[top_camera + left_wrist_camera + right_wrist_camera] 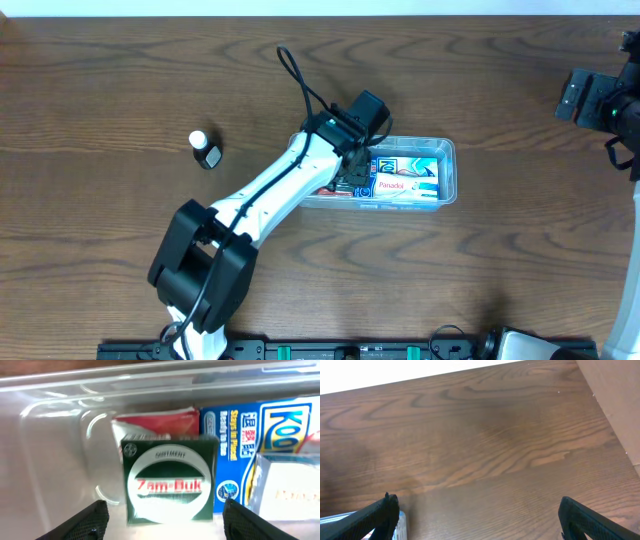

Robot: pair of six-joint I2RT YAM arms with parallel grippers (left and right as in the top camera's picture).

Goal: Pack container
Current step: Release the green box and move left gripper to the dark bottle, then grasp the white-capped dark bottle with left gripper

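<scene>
dark wood-grain table point(120, 80) shows in every view. we see the clear plastic container point(450, 170) resting on it a little right of centre, with small boxes inside: a green zam-buk box point(170, 485), a blue box point(240, 435) touching its right side, and a red packet point(160, 420) behind it. the left gripper point(165, 521) reaches into the container's left end, its fingers point(92, 520) spread apart with the green box between them and a gap visible beside it. a small dark bottle point(206, 152) with a white cap stands on the table, well left of the container. the right gripper point(477, 515) hovers at the table's far right edge, fingers spread wide above the wood.
</scene>
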